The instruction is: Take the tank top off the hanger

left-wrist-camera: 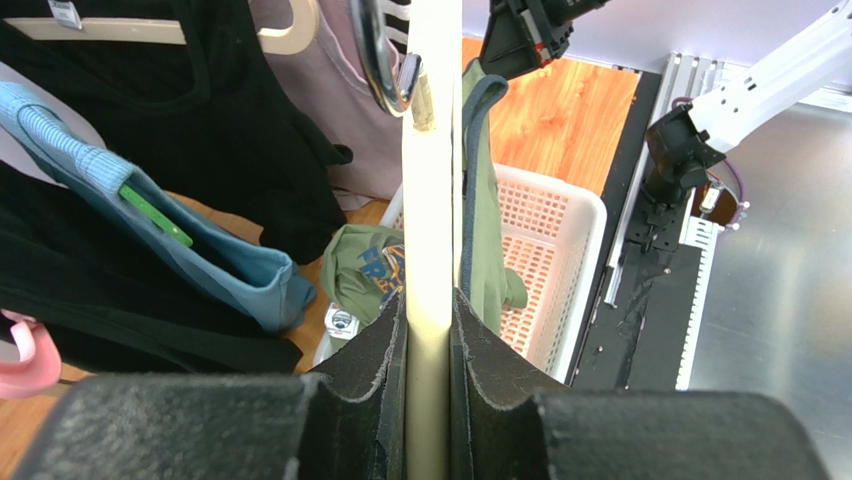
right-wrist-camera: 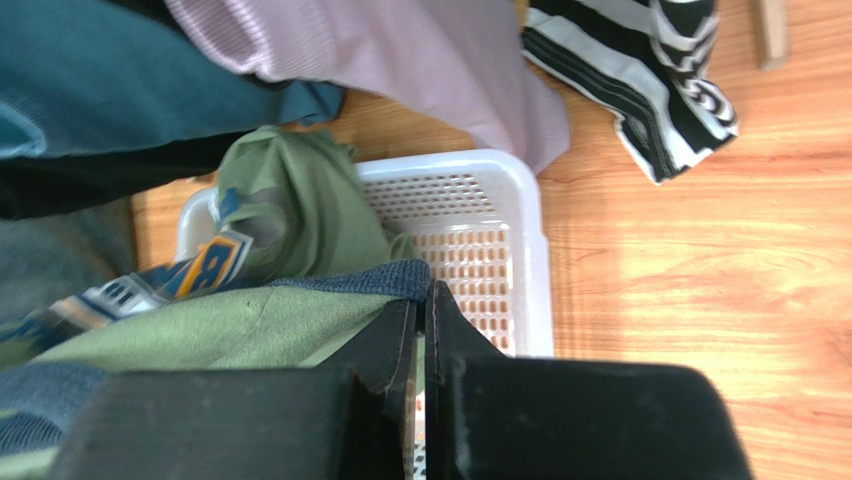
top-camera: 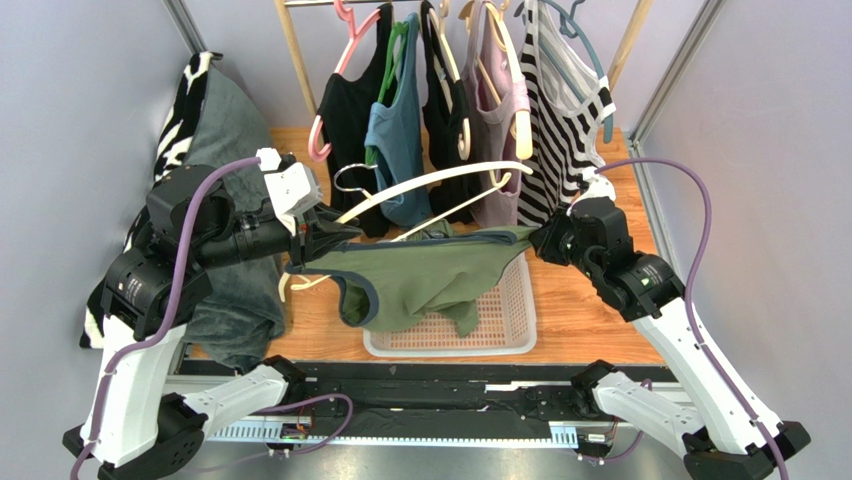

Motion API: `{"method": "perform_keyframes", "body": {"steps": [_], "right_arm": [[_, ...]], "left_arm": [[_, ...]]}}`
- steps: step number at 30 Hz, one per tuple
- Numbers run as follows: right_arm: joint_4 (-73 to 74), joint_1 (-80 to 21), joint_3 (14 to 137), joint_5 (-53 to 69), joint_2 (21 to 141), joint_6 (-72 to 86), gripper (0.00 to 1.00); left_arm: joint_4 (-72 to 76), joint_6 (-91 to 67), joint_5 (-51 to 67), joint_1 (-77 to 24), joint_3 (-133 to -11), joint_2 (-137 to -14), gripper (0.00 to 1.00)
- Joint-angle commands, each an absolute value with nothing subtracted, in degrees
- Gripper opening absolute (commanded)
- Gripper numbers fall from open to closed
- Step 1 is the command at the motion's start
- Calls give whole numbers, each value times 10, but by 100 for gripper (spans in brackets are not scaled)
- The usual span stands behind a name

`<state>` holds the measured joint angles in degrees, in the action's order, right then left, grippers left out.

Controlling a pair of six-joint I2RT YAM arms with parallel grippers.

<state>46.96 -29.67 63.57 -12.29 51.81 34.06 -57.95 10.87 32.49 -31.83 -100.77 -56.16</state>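
From above, the olive-green tank top is stretched in the air over the white basket that sits on the wooden worktop. One end is at the left claw just left of the basket, the other at the right claw above its right rim. The cream hanger arches over the basket's far side, with part of the top draped round its left end. The left wrist view shows the left claw clamped tight on the hanger's flat bar. A navy-edged strap runs down just beside the bar towards the pads, and whether it is pinched too I cannot tell. In the right wrist view the right claw is closed on the navy binding at the top's edge, above the basket's right side. The likely trouble is that strap: if it is looped over the hanger arm, a straight pull could snag it, drag the thin binding out of the right claw, or twist the hanger in the left one. The hanger's free arm also lies near the hung garments beyond the basket and could catch them. The top looks soft and stretchy, with navy trim, a blue-and-orange print and a fold drooping into the basket.
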Motion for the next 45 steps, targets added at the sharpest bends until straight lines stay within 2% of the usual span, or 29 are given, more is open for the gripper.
{"method": "perform_keyframes", "body": {"steps": [1,3,4,7,9,10,14,23,30,40,44,45], "right_arm": [[448,-291,628,-99,494,283,1],[421,-324,640,-71,479,247,10],[418,-338,649,-68,476,235,27],[417,-403,689,-73,481,178,47],[434,-450,711,-97,498,143,54],[445,-460,734,-100,505,131,60],[498,-512,787,-114,524,86,69],[567,-554,899,-33,501,3,70],[541,-553,909,13,531,-76,69],[549,-554,911,115,572,-84,68],[553,-554,900,136,574,-74,64],[552,-554,896,137,573,-73,60]], "left_arm": [[-547,116,338,-313,-1021,-561,0],[-543,119,339,-315,-1006,-570,0],[-538,120,337,-318,-1002,-581,0],[-538,125,328,-343,-993,-606,0],[-540,133,318,-357,-999,-624,0],[-543,136,309,-365,-1004,-630,0],[-562,164,285,-400,-1029,-657,0],[-591,214,274,-440,-1024,-687,0],[-685,258,323,-465,-1041,-704,0],[-704,282,338,-480,-1042,-692,0],[-704,283,336,-483,-1044,-690,0],[-703,283,337,-483,-1046,-690,0]]}}
